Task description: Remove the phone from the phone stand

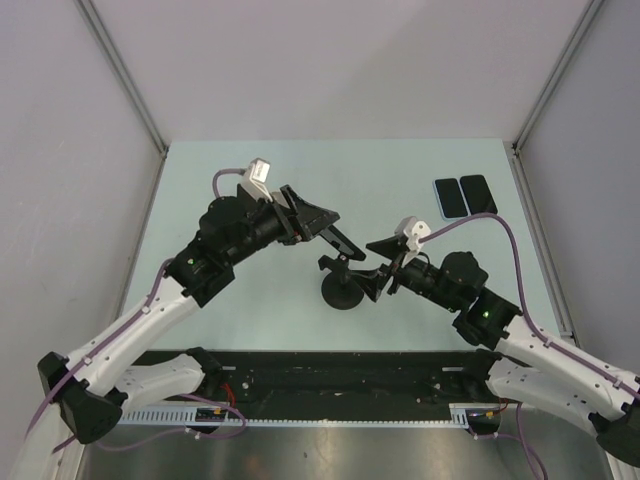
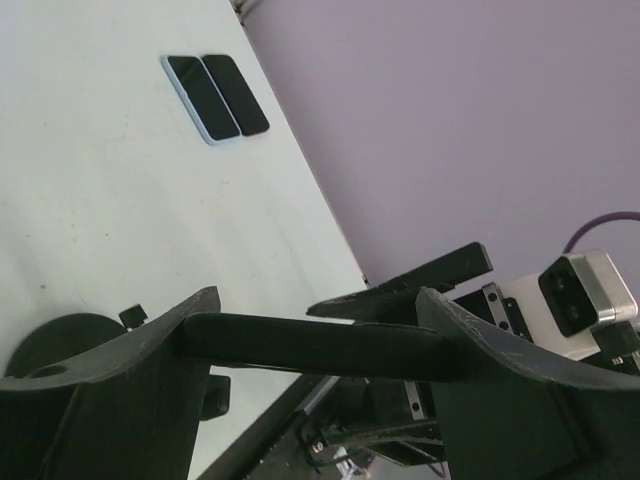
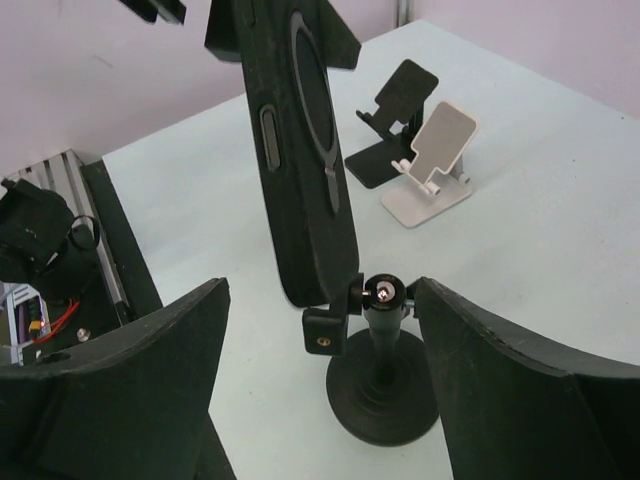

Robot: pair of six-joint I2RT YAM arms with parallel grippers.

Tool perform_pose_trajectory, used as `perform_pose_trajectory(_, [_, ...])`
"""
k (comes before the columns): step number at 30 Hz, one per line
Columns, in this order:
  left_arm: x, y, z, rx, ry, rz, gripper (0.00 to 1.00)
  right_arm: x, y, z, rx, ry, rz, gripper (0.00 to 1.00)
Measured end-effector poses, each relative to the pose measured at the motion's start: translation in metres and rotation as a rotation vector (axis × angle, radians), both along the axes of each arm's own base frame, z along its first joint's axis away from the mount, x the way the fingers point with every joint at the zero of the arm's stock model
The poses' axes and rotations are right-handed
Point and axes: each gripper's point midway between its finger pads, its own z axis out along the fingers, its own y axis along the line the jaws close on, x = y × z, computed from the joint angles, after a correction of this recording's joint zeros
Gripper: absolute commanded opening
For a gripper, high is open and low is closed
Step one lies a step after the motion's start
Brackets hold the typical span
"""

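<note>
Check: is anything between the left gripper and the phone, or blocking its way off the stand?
Nothing visible does. The left gripper is closed on the phone; the right gripper is open, its fingers either side of the stand.

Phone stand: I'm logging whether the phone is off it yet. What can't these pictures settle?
- Right wrist: whether the phone touches the phone stand; the phone's lower edge covers the mount.
- Top external: that same contact; black parts merge, too small.
- Left wrist: the stand's mount, hidden behind a finger of the left gripper.
</note>
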Motion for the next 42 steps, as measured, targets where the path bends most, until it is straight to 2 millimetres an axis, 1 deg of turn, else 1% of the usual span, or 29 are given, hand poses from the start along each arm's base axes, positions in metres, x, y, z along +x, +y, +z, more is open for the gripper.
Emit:
perform_pose_trajectory(1, [-0.001, -0.001, -0.001, -0.005, 0.009, -0.007, 0.0, 0.001, 0.002, 0.001, 0.002, -0.006, 0.001, 0.78])
perform_pose_trajectory(4, [-0.003, -0.005, -0.001, -0.021, 0.029, -0.025, 0.0, 0.004, 0.006, 0.004, 0.014, -0.019, 0.001, 0.71])
perform_pose_trajectory(5, [-0.004, -0.007, 0.0, -0.029, 0.033, -0.034, 0.0, 0.006, 0.007, 0.005, 0.018, -0.025, 0.001, 0.65])
perform_pose_trajectory(7, [-0.006, -0.01, 0.002, -0.046, 0.04, -0.052, 0.0, 0.007, 0.009, 0.006, 0.025, -0.032, 0.002, 0.58])
perform_pose_trajectory(8, [-0.006, -0.011, 0.004, -0.055, 0.042, -0.059, 0.0, 0.008, 0.01, 0.007, 0.026, -0.036, 0.003, 0.49])
perform_pose_trajectory(10, [-0.007, -0.013, 0.006, -0.067, 0.041, -0.07, 0.0, 0.009, 0.012, 0.008, 0.032, -0.044, 0.006, 0.37])
perform_pose_trajectory(11, [-0.007, -0.014, 0.007, -0.074, 0.041, -0.074, 0.0, 0.009, 0.013, 0.009, 0.035, -0.044, 0.007, 0.21])
perform_pose_trajectory(12, [-0.007, -0.014, 0.008, -0.076, 0.041, -0.075, 0.02, 0.008, 0.013, 0.009, 0.037, -0.044, 0.012, 0.13])
perform_pose_trajectory(14, [-0.005, -0.013, 0.007, -0.086, 0.059, -0.053, 0.14, 0.011, 0.012, 0.01, 0.023, -0.075, 0.002, 0.0])
perform_pose_trajectory(15, [-0.003, -0.013, 0.006, -0.088, 0.067, -0.045, 0.2, 0.01, 0.012, 0.01, 0.016, -0.08, 0.007, 0.0])
perform_pose_trajectory(16, [-0.003, -0.013, 0.006, -0.088, 0.07, -0.041, 0.32, 0.01, 0.012, 0.009, 0.012, -0.081, 0.007, 0.0])
perform_pose_trajectory(18, [-0.002, -0.013, 0.006, -0.088, 0.064, -0.038, 0.46, 0.009, 0.011, 0.01, 0.012, -0.083, 0.004, 0.0])
perform_pose_trajectory(19, [-0.002, -0.013, 0.007, -0.088, 0.062, -0.037, 0.6, 0.008, 0.01, 0.01, 0.012, -0.082, 0.002, 0.0])
perform_pose_trajectory(21, [-0.003, -0.014, 0.008, -0.087, 0.054, -0.04, 0.71, 0.007, 0.008, 0.01, 0.012, -0.081, 0.0, 0.0])
perform_pose_trajectory(22, [-0.004, -0.014, 0.008, -0.086, 0.048, -0.04, 0.79, 0.007, 0.008, 0.011, 0.013, -0.08, -0.001, 0.0])
perform_pose_trajectory(24, [-0.005, -0.014, 0.009, -0.078, 0.03, -0.042, 0.86, 0.006, 0.007, 0.011, 0.017, -0.075, -0.001, 0.0])
perform_pose_trajectory(25, [-0.004, -0.013, 0.01, -0.067, 0.011, -0.039, 0.93, 0.005, 0.008, 0.011, 0.021, -0.067, 0.0, 0.0])
perform_pose_trajectory(27, [-0.001, -0.006, 0.013, -0.031, -0.057, -0.017, 0.97, 0.003, 0.005, 0.008, 0.026, -0.026, -0.007, 0.0])
perform_pose_trajectory(28, [0.003, 0.002, 0.02, -0.017, -0.106, 0.018, 1.0, 0.005, 0.002, 0.005, 0.024, -0.007, -0.025, 0.0])
perform_pose_trajectory(29, [0.004, 0.009, 0.025, -0.01, -0.14, 0.041, 1.0, 0.007, -0.001, 0.002, 0.023, 0.013, -0.041, 0.0])
perform_pose_trajectory(32, [0.006, 0.034, 0.05, 0.013, -0.279, 0.134, 1.0, 0.016, -0.011, -0.008, 0.014, 0.069, -0.089, 0.0])
perform_pose_trajectory(35, [0.003, 0.061, 0.074, 0.04, -0.415, 0.23, 1.0, 0.026, -0.022, -0.016, 0.012, 0.119, -0.14, 0.0])
perform_pose_trajectory(36, [0.001, 0.071, 0.079, 0.054, -0.455, 0.264, 1.0, 0.03, -0.026, -0.018, 0.015, 0.138, -0.16, 0.0])
perform_pose_trajectory(39, [-0.002, 0.096, 0.083, 0.112, -0.539, 0.353, 1.0, 0.044, -0.041, -0.024, 0.032, 0.189, -0.231, 0.0])
perform_pose_trajectory(41, [-0.004, 0.112, 0.077, 0.16, -0.579, 0.41, 1.0, 0.059, -0.057, -0.03, 0.052, 0.246, -0.304, 0.0])
perform_pose_trajectory(42, [-0.005, 0.12, 0.072, 0.183, -0.592, 0.437, 1.0, 0.07, -0.068, -0.037, 0.055, 0.283, -0.356, 0.0])
